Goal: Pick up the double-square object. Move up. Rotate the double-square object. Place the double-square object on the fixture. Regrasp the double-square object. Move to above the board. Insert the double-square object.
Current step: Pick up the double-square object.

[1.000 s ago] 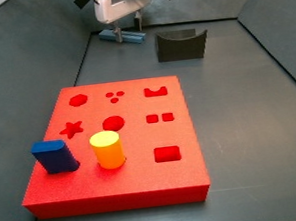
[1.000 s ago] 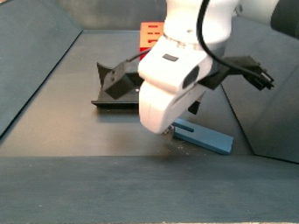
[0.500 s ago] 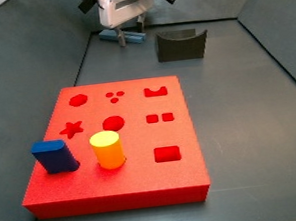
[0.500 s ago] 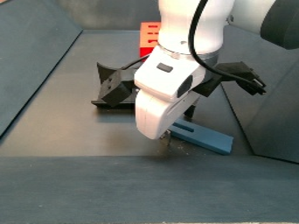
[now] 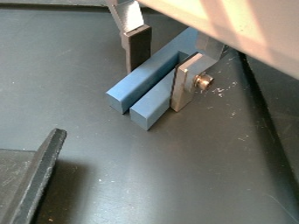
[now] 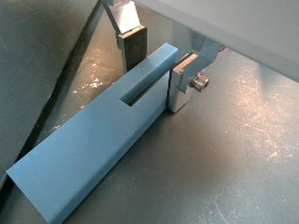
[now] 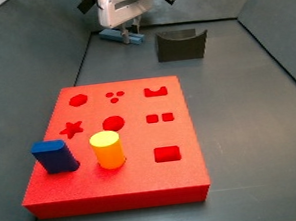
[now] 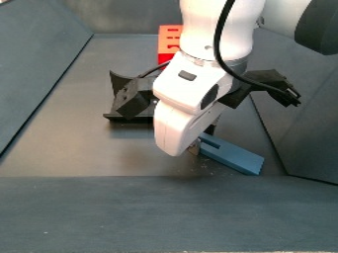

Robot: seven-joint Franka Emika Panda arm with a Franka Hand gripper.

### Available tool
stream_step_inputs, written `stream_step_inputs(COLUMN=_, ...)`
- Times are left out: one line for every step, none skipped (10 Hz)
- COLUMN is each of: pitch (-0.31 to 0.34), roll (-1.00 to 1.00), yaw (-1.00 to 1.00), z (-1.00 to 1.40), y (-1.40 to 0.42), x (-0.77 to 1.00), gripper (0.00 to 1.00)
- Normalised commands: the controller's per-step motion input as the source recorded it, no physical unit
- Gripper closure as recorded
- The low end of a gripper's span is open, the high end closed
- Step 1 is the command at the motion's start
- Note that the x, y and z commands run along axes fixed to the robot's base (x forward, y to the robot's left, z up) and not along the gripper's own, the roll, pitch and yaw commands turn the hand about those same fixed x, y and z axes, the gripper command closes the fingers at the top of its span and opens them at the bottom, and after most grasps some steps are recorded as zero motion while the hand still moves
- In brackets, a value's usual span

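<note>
Currently, the gripper [image 5: 158, 68] was positioned low over the grey floor [image 5: 140, 175] at the far end of the work area, beyond the board [image 7: 115, 146]; in both wrist views the two silver fingers [image 6: 184, 83] were seen straddling the double-square object [image 6: 100, 144], one finger on each long side; the dark pads appeared to lie against or just beside the bar's flanks, but whether the jaws were pressed onto the bar or merely close to it could not be determined from the views.

The double-square object [image 5: 158, 83] lay flat on the floor; its long axis ran along the floor, crosswise to the line between the fingers; in a wrist view the split end with its two square prongs faced the camera, a narrow slot dividing them; in a wrist view the slot [image 6: 146, 85] was seen running part way along the bar from the gripped region, the rest of the bar being solid.

In a side view the bar [image 8: 227, 153] projected from beneath the gripper toward the right wall, with the fixture [image 8: 132, 94] behind it and apart from it; in a side view the fixture [image 7: 180, 44] stood to the right of the gripper [image 7: 122, 30], with a clear gap between them.

On the board, a dark-blue block [image 7: 54, 156] and a yellow cylinder [image 7: 107, 149] stood upright near the front left corner, just beside each other.
</note>
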Motion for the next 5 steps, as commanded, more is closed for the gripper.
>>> stream_step_inputs(pitch=0.0, roll=0.0, yaw=0.0, z=0.0, y=0.0, x=0.0, gripper=1.0)
stream_step_inputs(pitch=0.0, roll=0.0, yaw=0.0, z=0.0, y=0.0, x=0.0, gripper=1.0)
stream_step_inputs(pitch=0.0, roll=0.0, yaw=0.0, z=0.0, y=0.0, x=0.0, gripper=1.0)
stream_step_inputs(pitch=0.0, roll=0.0, yaw=0.0, z=0.0, y=0.0, x=0.0, gripper=1.0)
stream_step_inputs(pitch=0.0, roll=0.0, yaw=0.0, z=0.0, y=0.0, x=0.0, gripper=1.0)
